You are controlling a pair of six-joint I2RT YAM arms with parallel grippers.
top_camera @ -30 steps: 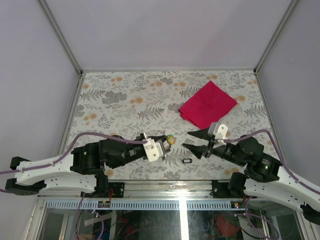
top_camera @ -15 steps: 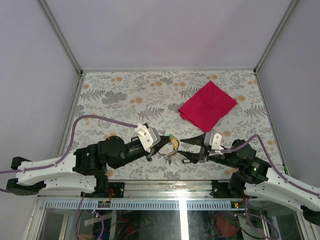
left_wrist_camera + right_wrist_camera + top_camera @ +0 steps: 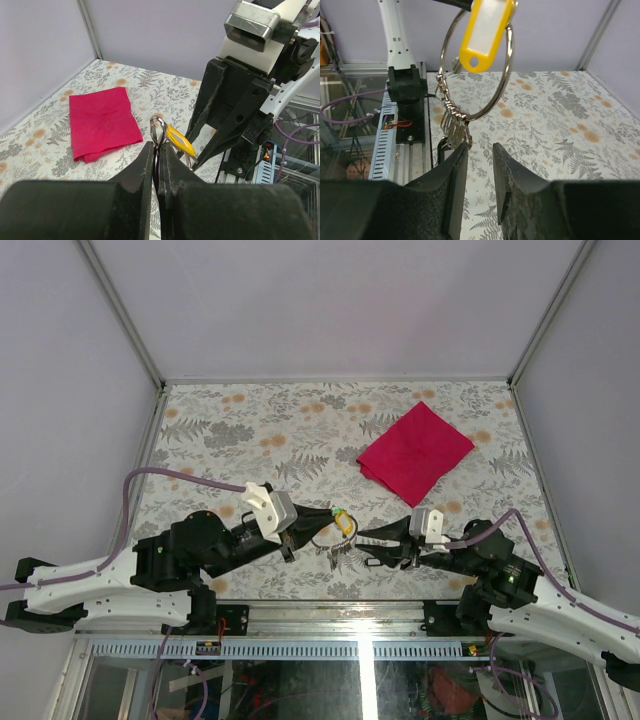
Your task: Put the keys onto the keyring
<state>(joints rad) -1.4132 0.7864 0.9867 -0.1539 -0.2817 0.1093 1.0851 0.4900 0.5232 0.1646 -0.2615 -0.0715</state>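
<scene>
**Grip, left arm.** The left gripper (image 3: 158, 148) is closed flat on the keyring (image 3: 509, 55), which is pinched at its rim and held raised above the table (image 3: 250, 430), near the near edge and between the two arms.

**Items on the ring.** A yellow tag (image 3: 485, 30) is threaded on the upper arc. A bunch of small metal pieces (image 3: 454, 125) hangs from the lower arc.

**Grip, right arm.** The jaws of the right gripper (image 3: 480, 148) are set a little apart. Table pattern is seen through the gap, and nothing is seen between them.

**Governing relation.** From the right gripper, the ring lies straight ahead and above the fingertips, with its open face turned towards that wrist. The yellow tag's long axis is seen tilted a little off upright. The hanging bunch reaches down to the tip of one right finger; touching or merely in front cannot be told. The left arm has the ring, and the right gripper is just beside its lower arc.

**Loose key.** A black tag (image 3: 441, 146) is seen just beside the outer edge of that same finger. Whether it lies on the table or is touched cannot be told.

**Judgement.** The tag is judged to need lifting up to the wire.
</scene>
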